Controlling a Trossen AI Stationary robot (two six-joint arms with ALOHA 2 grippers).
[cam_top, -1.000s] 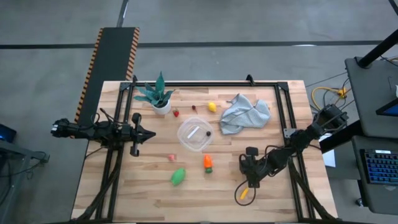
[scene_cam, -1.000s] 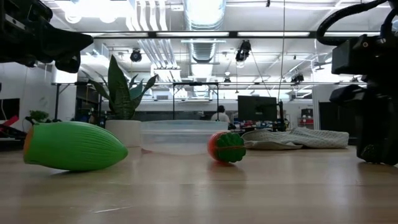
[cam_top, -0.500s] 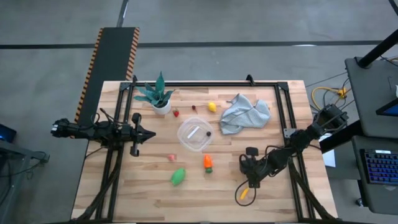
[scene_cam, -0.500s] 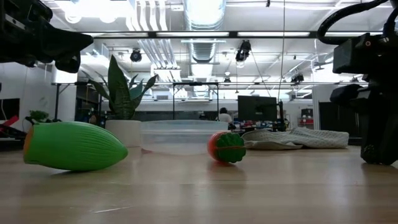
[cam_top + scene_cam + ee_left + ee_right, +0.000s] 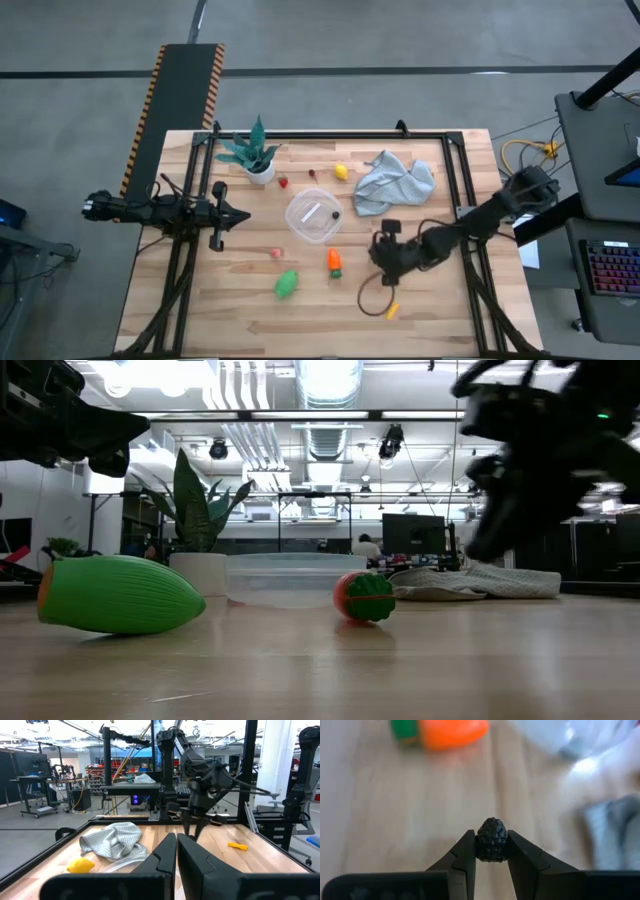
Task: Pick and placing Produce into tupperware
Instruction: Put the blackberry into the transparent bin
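The clear round tub (image 5: 313, 218) stands mid-table with a white and a dark piece inside. Loose toy produce lies around it: a green piece (image 5: 287, 283), an orange carrot (image 5: 334, 262), a pink piece (image 5: 276, 253), a lemon (image 5: 341, 171), a red piece (image 5: 283, 182) and a yellow-orange piece (image 5: 392, 310). My right gripper (image 5: 383, 250) hovers right of the carrot, shut on a dark bumpy berry (image 5: 491, 840). My left gripper (image 5: 240, 215) waits shut, left of the tub. My right gripper pinches the dark berry by its two sides (image 5: 481, 842) between the free ends of its fingers (image 5: 465, 855). The berry's rounded top sticks out past the fingertips. It is lifted clear of the table.
A teal-leaved plant in a white pot (image 5: 256, 155) stands at the far left. A grey-blue cloth (image 5: 393, 182) lies right of the tub's far side. A dark cable loop (image 5: 370, 298) lies on the near side by the yellow-orange piece. A black frame (image 5: 330, 135) rims the table.
My right gripper has risen off the table and swung toward the left and far side, from beside the yellow-orange piece toward the carrot and tub. That piece stays where it was. The cable loop has shifted left with the arm.
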